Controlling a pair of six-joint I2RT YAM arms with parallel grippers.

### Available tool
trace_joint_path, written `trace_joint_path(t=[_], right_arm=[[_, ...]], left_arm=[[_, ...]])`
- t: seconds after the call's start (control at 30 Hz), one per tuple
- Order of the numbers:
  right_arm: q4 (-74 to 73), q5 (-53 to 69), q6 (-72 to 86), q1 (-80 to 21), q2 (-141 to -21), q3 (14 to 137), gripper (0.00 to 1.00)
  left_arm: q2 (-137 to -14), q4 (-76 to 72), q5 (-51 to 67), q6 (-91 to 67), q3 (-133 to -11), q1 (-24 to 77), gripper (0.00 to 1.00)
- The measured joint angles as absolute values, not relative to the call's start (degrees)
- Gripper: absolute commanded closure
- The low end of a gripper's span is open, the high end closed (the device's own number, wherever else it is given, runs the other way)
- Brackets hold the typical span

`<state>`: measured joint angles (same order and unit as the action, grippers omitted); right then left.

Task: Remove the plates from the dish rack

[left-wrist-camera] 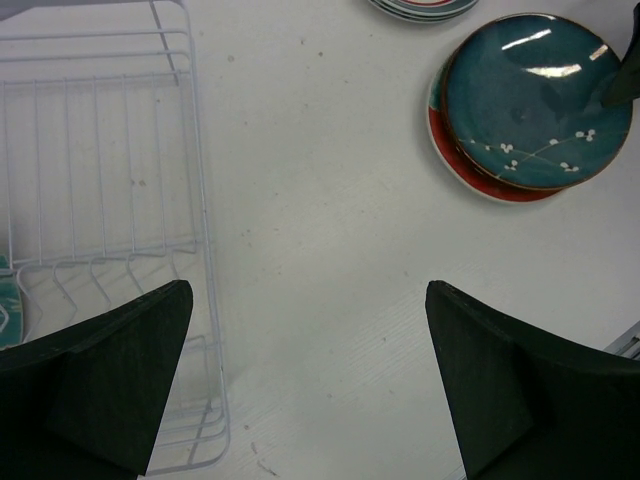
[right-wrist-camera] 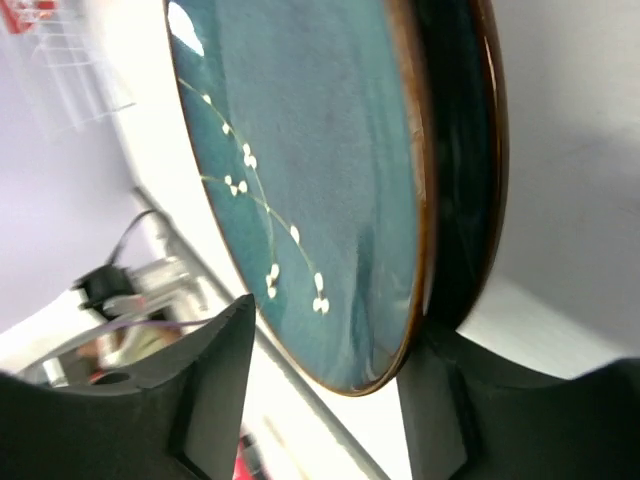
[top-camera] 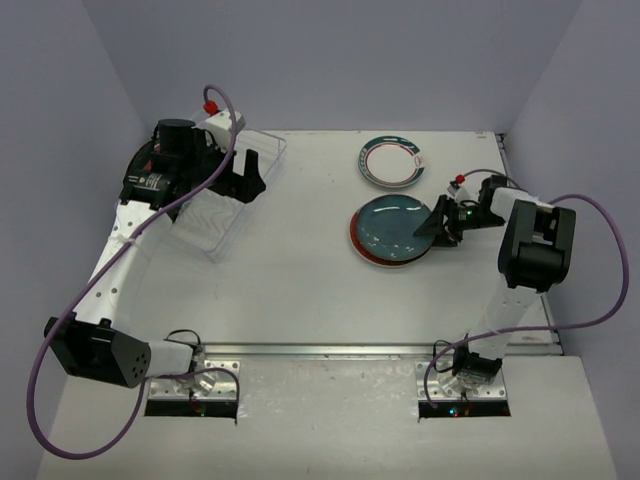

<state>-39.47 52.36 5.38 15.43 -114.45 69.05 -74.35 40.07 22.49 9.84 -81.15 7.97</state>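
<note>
A dark teal plate [top-camera: 393, 226] with white blossoms lies on a red plate [top-camera: 362, 250] at the table's right. A white plate with a teal-red ring [top-camera: 390, 162] lies behind them. My right gripper [top-camera: 436, 226] is open, its fingers straddling the teal plate's right rim [right-wrist-camera: 400, 200] with a gap on the face side. The white wire dish rack [top-camera: 222, 205] stands at the far left. My left gripper [top-camera: 245, 180] hovers open and empty over its right edge [left-wrist-camera: 205, 250]. A sliver of a teal plate [left-wrist-camera: 5, 312] shows inside the rack.
Grey walls close in the table on the left, back and right. A metal rail [top-camera: 330, 350] runs along the near edge between the arm bases. Purple cables loop beside both arms.
</note>
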Motion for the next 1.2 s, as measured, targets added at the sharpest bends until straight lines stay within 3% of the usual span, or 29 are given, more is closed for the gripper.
trace_joint_path(t=[0.17, 0.27, 0.57, 0.73, 0.83, 1.2], right_arm=[[-41.44, 42.06, 4.50, 15.18, -107.17, 71.53, 0.26], [-42.35, 33.72, 3.95, 14.90, -103.46, 74.54, 0.13], [-42.25, 19.20, 1.45, 13.35, -97.86, 76.21, 0.11], [-40.61, 17.90, -0.62, 11.45, -94.02, 72.74, 0.11], [-38.70, 17.16, -1.57, 8.63, -90.01, 69.59, 0.10], [-33.74, 14.92, -1.58, -4.36, -82.52, 63.17, 0.10]], left_arm=[[-74.35, 40.15, 21.80, 10.08, -81.74, 7.97, 0.00], [-74.35, 40.25, 20.47, 10.31, -82.78, 7.97, 0.00], [-74.36, 39.72, 6.11, 10.20, -85.10, 6.25, 0.02], [-77.95, 40.61, 4.69, 12.53, -92.98, -6.10, 0.32], [-81.92, 40.40, 4.23, 15.91, -97.37, -12.16, 0.44], [-96.41, 45.59, 7.45, 29.74, -102.32, -17.74, 0.63]])
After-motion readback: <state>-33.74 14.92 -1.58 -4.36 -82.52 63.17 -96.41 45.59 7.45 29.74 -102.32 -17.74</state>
